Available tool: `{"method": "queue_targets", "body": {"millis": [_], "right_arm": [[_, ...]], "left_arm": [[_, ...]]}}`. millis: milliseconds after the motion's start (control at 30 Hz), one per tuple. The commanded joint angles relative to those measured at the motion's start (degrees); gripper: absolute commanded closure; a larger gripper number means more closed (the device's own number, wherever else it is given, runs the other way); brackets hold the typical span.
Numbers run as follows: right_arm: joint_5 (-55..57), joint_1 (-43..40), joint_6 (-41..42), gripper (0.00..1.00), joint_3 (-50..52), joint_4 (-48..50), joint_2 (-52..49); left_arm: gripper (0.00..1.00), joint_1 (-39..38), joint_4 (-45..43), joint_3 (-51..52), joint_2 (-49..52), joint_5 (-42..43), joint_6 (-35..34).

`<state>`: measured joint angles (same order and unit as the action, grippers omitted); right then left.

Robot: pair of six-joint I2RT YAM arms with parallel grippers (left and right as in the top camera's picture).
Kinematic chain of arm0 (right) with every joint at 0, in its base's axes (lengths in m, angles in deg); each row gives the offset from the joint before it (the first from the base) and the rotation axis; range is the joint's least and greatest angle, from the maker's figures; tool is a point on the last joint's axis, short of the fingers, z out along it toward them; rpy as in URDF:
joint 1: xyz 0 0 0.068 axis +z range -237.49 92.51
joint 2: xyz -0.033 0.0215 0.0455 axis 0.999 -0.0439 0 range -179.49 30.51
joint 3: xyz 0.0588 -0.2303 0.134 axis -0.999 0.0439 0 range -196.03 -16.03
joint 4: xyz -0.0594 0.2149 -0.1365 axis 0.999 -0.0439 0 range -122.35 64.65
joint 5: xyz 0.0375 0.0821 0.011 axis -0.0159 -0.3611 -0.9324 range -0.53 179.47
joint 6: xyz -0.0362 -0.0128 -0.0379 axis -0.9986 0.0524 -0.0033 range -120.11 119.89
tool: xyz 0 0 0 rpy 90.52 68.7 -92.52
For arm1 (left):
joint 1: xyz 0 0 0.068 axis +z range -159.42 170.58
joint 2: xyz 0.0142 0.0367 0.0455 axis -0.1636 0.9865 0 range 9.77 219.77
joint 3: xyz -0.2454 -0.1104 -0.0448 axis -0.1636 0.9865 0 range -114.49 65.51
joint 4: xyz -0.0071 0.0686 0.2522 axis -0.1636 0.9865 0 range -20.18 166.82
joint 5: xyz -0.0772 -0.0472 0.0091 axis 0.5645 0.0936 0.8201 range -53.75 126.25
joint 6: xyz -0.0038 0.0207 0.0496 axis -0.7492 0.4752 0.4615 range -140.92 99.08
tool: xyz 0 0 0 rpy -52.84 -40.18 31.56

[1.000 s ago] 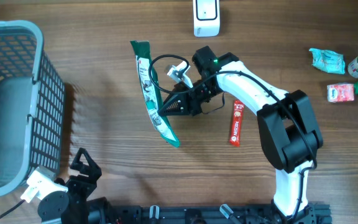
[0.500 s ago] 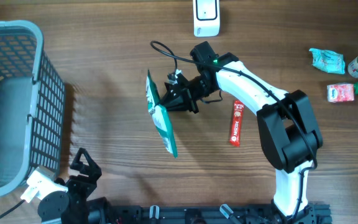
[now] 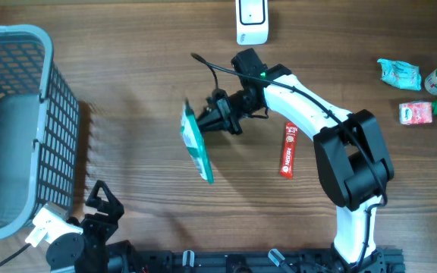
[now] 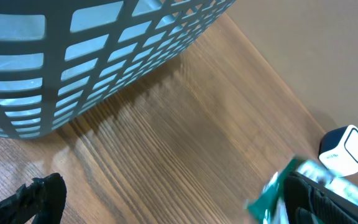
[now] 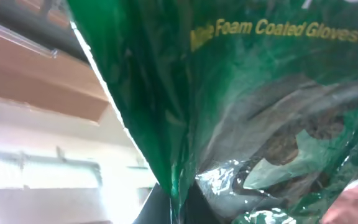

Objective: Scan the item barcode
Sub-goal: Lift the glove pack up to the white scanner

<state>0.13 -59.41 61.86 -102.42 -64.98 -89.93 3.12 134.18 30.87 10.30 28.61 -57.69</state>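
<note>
Right gripper (image 3: 203, 124), clamped on green packet (image 3: 196, 149): bare table (image 3: 135, 106) ahead of it, free passage up to basket (image 3: 61, 98). Scanner (image 3: 251, 19) stands off to wrist side, well apart. Red sachet (image 3: 287, 149) lies behind gripper, beside arm. Left gripper (image 3: 103, 201), jaws spread wide: basket wall close alongside, open wood ahead.

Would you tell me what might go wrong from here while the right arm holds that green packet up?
1. The right end effector pinches the floppy green glove packet near one end, so it may sag or slip out.
2. I cannot see a barcode on the packet; it might end up facing away from the white scanner.
3. The black cable loops by the wrist and could snag.
</note>
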Motion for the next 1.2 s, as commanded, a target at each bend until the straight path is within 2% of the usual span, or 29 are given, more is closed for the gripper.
{"method": "queue_targets", "body": {"millis": [0,67,133,167,233,333,367,467,667,733,900,967,1067,1167], "right_arm": [[-3.7,0.0,-16.2,0.96,-0.7,7.6,0.7],[-3.7,0.1,-26.3,0.95,-0.7,8.8,1.6],[-2.3,0.3,-40.1,0.96,-0.6,5.0,3.4],[0.2,0.3,-43.5,0.95,-0.6,3.6,4.1],[15.9,0.4,-49.1,0.95,-0.6,-1.9,6.1],[48.0,2.4,-50.3,0.95,-0.6,-12.6,8.8],[52.7,3.5,-51.2,0.95,-0.6,-14.6,9.4],[53.5,6.3,-56.0,0.95,-0.6,-17.8,10.8],[54.1,9.1,-56.5,0.95,-0.6,-18.3,15.0],[59.4,9.3,-54.7,0.95,-0.6,-18.2,17.0],[83.1,9.8,-46.6,0.95,-0.6,-17.7,21.9],[89.9,10.0,-47.8,0.95,-0.6,-14.6,23.0],[89.7,10.0,-54.9,0.95,-0.6,-9.5,23.0],[89.4,9.9,-55.4,0.96,-0.6,-6.8,23.0]], "left_arm": [[0.00,0.1,0.0,0.1,-0.2,-0.7,-0.3],[0.00,0.1,0.0,0.1,-0.2,-0.7,-0.3],[0.00,0.1,0.0,0.1,-0.2,-0.7,-0.3],[0.00,0.1,0.0,0.1,-0.2,-0.7,-0.4],[0.00,0.1,0.0,0.1,-0.2,-0.7,-0.3],[0.00,0.1,0.0,0.1,-0.2,-0.7,-0.4],[0.00,0.1,0.0,0.1,-0.2,-0.7,-0.4],[0.00,0.1,0.0,0.1,-0.2,-0.7,-0.3],[0.00,0.1,0.0,0.1,-0.2,-0.7,-0.3],[0.00,0.1,0.0,0.1,-0.2,-0.7,-0.4],[0.00,0.1,0.0,0.1,-0.2,-0.7,-0.3],[0.00,0.1,0.0,0.1,-0.2,-0.7,-0.3],[0.00,0.1,0.0,0.1,-0.2,-0.7,-0.3],[0.00,0.1,0.0,0.1,-0.2,-0.7,-0.3]]}}
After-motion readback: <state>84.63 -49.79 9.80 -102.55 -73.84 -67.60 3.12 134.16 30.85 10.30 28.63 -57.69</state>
